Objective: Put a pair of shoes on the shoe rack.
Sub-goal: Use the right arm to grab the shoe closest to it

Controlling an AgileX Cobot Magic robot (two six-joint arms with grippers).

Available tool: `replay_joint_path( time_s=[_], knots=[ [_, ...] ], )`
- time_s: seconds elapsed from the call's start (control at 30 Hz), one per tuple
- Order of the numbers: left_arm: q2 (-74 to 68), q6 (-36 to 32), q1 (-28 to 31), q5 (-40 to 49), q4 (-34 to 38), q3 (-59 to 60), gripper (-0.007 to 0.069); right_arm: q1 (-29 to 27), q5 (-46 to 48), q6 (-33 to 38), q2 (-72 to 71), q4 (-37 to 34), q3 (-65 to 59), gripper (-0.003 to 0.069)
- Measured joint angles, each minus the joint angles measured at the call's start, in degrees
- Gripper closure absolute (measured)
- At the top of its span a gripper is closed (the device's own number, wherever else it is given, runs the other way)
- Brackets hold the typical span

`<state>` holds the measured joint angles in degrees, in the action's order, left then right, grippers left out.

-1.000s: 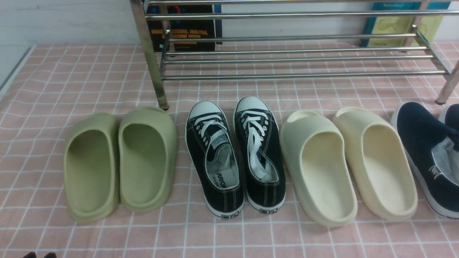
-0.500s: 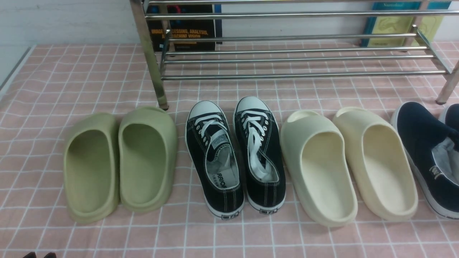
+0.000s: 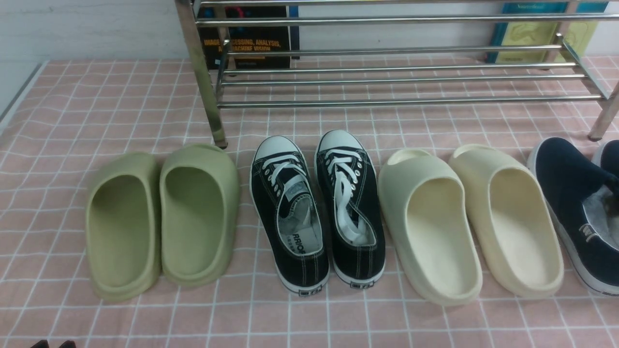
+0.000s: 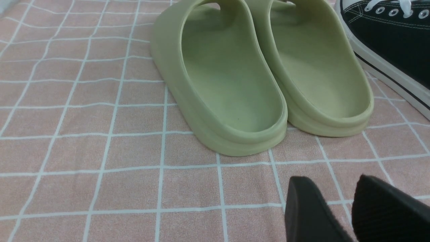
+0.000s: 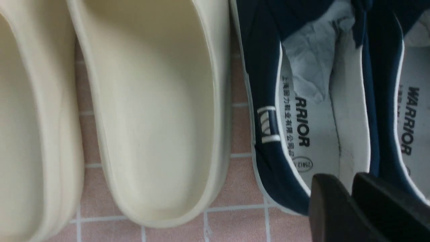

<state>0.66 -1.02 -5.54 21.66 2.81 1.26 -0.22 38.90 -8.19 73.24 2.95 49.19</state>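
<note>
Read "WARRIOR" in black on both pale insoles of the pair of shoes [image 5: 265, 67], beside a column of small Chinese print and an oval stamp too small to make out, and only in the right wrist view. Found that navy pair standing on the pink checked surface [image 3: 121, 111] at the far right, just right of the cream slides [image 3: 435, 232], nearer than the shoe rack [image 3: 387, 102] and not on it. Lost most of the second shoe past the front view's edge. Made out "RRIOR" inside one of the black lace-up sneakers [image 3: 302, 268], and "ANALYSIS" and "MACHINE VISION" on a dark book [image 3: 251, 43] behind the rack. Saw the right jaws parted by a narrow gap above a navy heel, gripping nothing. Caught the left jaws near the green slides [image 4: 231, 84], likewise a slit apart and empty.
</note>
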Motion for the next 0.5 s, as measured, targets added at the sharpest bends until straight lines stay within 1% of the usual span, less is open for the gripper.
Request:
replay_joint_path(
  time_s=[0.17,0.33,0.5],
  knots=[
    [0.0,0.0,0.0,0.0,0.0,0.0,0.0385,0.0,-0.34,0.05,2.23,-1.24,0.97,0.0525],
    [0.0,0.0,0.0,0.0,0.0,0.0,0.0385,0.0,-2.62,3.17,4.35,-2.95,1.03,0.0516],
    [0.0,0.0,0.0,0.0,0.0,0.0,0.0385,0.0,-3.8,3.92,4.7,-3.47,1.03,0.051]
  ],
)
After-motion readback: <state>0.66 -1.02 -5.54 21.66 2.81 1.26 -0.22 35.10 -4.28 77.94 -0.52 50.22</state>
